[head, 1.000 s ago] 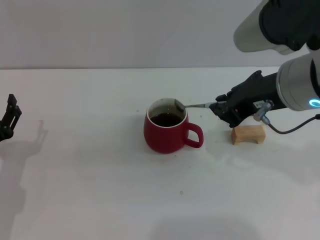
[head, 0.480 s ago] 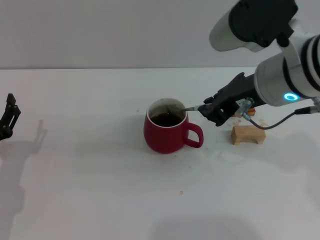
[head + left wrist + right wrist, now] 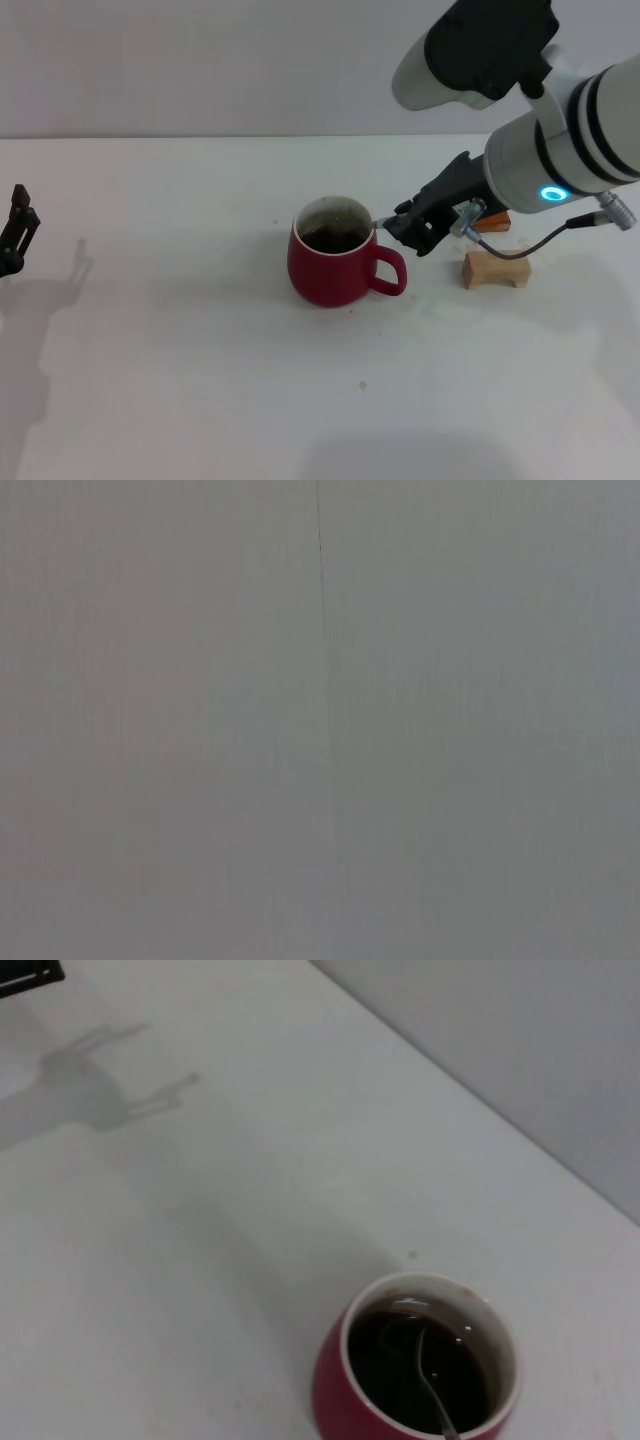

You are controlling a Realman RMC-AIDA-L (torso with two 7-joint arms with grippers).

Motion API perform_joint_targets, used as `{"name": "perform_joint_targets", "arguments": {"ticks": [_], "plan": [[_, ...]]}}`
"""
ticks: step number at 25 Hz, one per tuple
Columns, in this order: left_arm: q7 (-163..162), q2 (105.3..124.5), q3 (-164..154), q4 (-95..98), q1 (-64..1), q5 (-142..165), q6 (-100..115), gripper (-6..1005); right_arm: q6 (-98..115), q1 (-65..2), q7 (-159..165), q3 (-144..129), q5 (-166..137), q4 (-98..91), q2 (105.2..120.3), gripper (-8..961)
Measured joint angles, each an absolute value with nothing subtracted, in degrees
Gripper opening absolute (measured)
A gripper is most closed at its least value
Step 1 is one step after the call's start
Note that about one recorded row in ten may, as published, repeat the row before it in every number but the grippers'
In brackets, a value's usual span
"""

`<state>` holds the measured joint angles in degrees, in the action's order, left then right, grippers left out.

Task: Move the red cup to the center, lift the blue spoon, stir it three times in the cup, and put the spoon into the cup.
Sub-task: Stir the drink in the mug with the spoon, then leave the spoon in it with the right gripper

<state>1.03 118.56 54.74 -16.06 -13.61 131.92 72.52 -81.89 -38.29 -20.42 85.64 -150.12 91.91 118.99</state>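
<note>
The red cup [image 3: 330, 266] stands mid-table with its handle toward my right, dark liquid inside. My right gripper [image 3: 404, 228] hovers just right of the rim, shut on the blue spoon [image 3: 379, 219]. Only the spoon's grey neck shows there; the blue handle is hidden in the fingers. In the right wrist view the red cup [image 3: 420, 1370] is seen from above, and the spoon's [image 3: 430, 1385] bowl and neck are sunk in the liquid. My left gripper [image 3: 17, 232] is parked at the table's far left, its fingers apart.
A pale wooden block [image 3: 495, 270] lies right of the cup, under my right arm. An orange-brown block [image 3: 493, 220] peeks out behind that arm. The white table [image 3: 180, 380] stretches in front and to the left.
My right gripper has moved left toward the cup. The spoon's bowl, resting near the rim before, has dipped into the liquid. The left arm has stayed put.
</note>
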Motion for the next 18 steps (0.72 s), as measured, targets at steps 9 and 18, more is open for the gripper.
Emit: {"name": "perform_joint_targets", "arguments": {"ticks": [9,18], "plan": [[1.1,118.56,54.8,-16.2,-13.7,131.9,72.5,855,-79.5,-39.6,-22.0,84.8,-147.9,86.7,119.0,133],[1.0,118.59,54.8,-16.3,-13.7,131.8,72.5,855,-76.6,-41.3,-22.9,84.4,-147.7,83.3,118.92,133]]}}
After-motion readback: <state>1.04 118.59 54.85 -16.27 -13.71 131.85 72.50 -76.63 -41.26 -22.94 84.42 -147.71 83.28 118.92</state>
